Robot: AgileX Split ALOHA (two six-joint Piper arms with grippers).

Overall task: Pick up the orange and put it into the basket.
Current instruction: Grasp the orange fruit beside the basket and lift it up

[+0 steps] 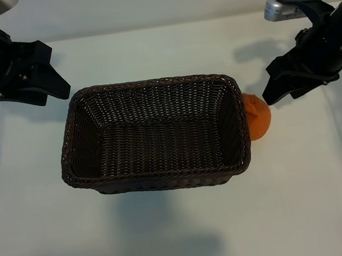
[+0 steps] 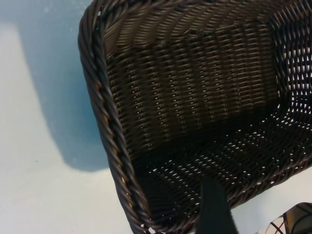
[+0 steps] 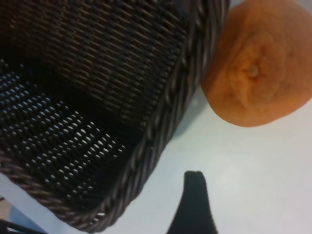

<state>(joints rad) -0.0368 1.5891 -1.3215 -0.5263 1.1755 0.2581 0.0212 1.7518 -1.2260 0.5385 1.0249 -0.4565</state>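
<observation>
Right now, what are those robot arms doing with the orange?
Nothing is being held yet. The orange sits on the table against the outside of the basket, on the right arm's side. The right gripper hovers open just above it. The left gripper waits open by the basket's far left corner.

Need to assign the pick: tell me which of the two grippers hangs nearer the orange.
The right gripper: it hangs open just above the orange at the basket's right side. The left gripper is beyond the basket's far left corner.
</observation>
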